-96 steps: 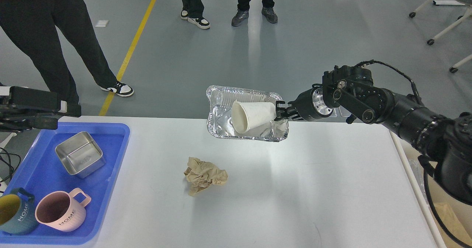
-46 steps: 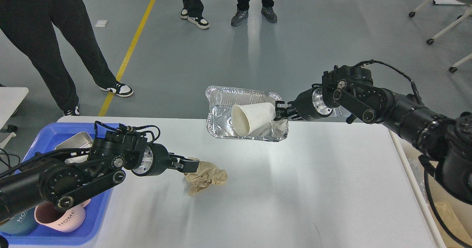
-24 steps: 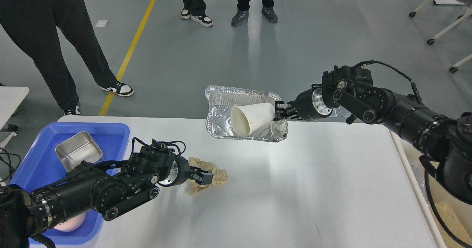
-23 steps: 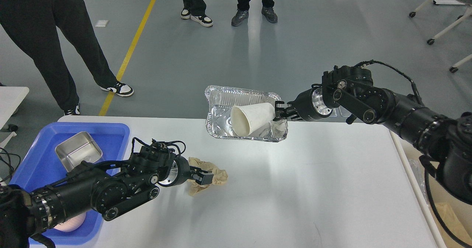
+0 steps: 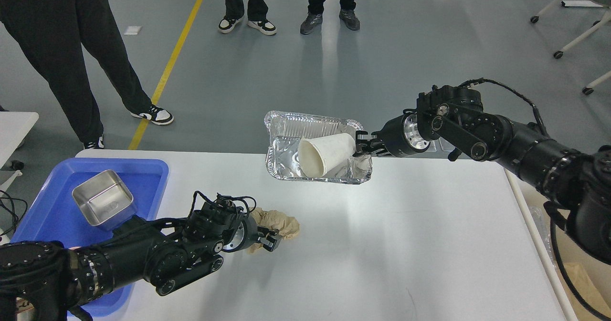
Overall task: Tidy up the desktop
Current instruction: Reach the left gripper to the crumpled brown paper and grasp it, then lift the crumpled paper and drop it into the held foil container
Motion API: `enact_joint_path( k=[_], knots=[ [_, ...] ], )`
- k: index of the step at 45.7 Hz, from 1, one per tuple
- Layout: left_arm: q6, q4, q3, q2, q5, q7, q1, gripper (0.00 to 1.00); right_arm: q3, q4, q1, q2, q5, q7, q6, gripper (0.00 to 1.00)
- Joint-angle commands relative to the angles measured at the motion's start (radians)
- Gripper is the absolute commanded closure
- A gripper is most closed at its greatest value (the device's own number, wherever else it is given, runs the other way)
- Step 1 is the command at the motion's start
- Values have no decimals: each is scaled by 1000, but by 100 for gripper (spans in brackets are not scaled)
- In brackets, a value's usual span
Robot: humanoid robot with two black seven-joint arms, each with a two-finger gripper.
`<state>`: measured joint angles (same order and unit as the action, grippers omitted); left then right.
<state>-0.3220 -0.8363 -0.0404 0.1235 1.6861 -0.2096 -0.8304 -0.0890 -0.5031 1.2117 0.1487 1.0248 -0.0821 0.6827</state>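
Note:
The white desktop [image 5: 382, 244] fills the lower part of the head view. A crumpled brown paper ball [image 5: 282, 222] lies on it left of centre. My left gripper [image 5: 268, 239] is low at the ball's near left side, its fingers spread around the ball's lower edge. My right gripper [image 5: 361, 144] is shut on the right rim of a foil tray [image 5: 286, 166] and holds it in the air over the desktop's far edge. A white paper cup [image 5: 324, 153] lies on its side in the foil tray.
A blue plastic tray [image 5: 43, 216] at the left holds a steel square container [image 5: 102, 204]; my left arm covers its near part. Several people stand on the floor beyond the desktop. A small white table [image 5: 14, 120] is at far left. A brown box [image 5: 584, 283] sits beside the right edge.
My left arm came in from the left, reached the paper ball and dropped low against it. The ball shifted slightly right. The right gripper and foil tray stayed in place.

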Motion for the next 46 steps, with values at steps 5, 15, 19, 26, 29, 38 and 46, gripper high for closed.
enact_joint_path(
  k=[5, 15, 19, 26, 29, 38, 46],
  knots=[
    [-11, 14, 39, -15, 1, -2, -6, 82, 0, 0, -1, 0, 1, -1, 0, 100],
    [-69, 11, 34, -13, -5, -1, -19, 100, 0, 2, -1, -1, 1, 1, 1, 100],
    [-106, -15, 24, 1, -9, 6, -33, 100, 0, 2, -1, -1, 1, 1, 1, 100],
    [-207, -183, -27, 113, -45, -2, -75, 100, 0, 5, -3, 0, 1, 1, 1, 100],
    [-277, -294, -71, 191, -63, -7, -87, 100, 0, 5, -9, 0, 1, 1, 3, 100],
    [-578, -656, -312, 552, -143, -14, -118, 100, 2, 6, -9, -1, 1, 1, 3, 100],
    [-638, -779, -672, 817, -356, -13, -137, 100, 2, 6, -8, -1, 1, 1, 5, 100]
  ],
)
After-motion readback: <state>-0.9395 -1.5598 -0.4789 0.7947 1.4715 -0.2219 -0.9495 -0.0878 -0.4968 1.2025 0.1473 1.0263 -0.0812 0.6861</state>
